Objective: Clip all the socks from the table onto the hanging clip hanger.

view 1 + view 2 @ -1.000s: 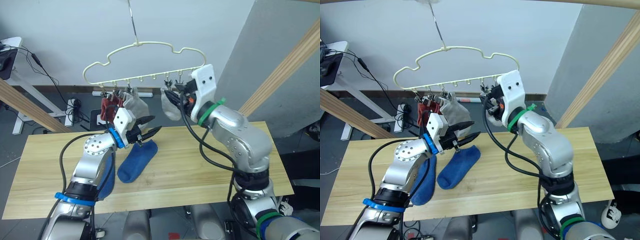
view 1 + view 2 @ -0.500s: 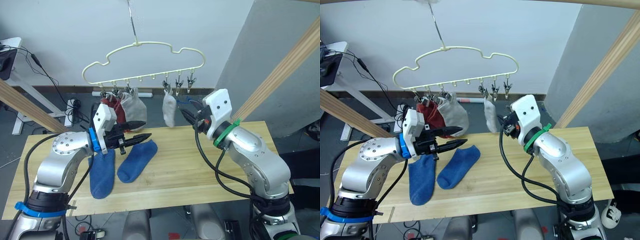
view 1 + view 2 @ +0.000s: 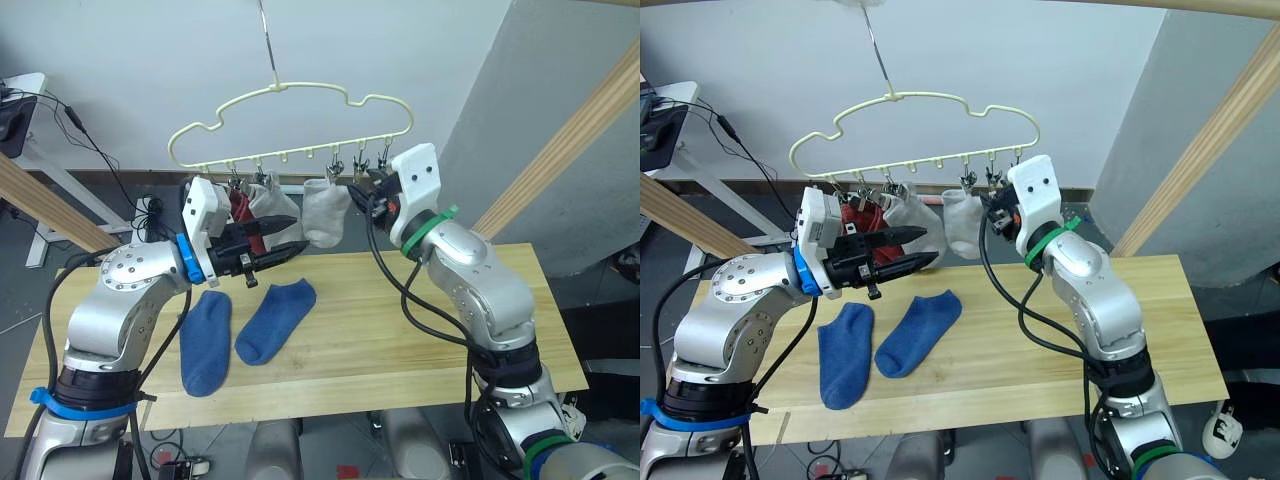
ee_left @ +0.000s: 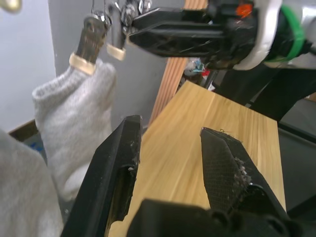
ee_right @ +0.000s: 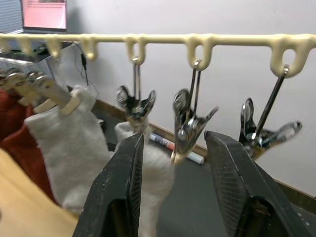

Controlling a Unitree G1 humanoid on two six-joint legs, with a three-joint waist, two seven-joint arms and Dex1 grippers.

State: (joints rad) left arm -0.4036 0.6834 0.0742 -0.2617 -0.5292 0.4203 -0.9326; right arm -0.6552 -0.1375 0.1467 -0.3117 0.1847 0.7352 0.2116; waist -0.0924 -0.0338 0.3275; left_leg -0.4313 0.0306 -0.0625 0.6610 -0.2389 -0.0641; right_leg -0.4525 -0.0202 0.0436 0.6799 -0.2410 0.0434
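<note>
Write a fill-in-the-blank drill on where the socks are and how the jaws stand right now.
1. The number of blue socks lying on the table is ____.
2. The light grey socks hang from the clip ____.
3. The left gripper has its jaws ____ and holds nothing.
4. The right gripper is raised near the hanger's silver ____.

Missing words: two; hanger; open; clips

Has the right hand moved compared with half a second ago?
Yes. The right hand has shifted and is now at the empty clips of the hanger.
</note>
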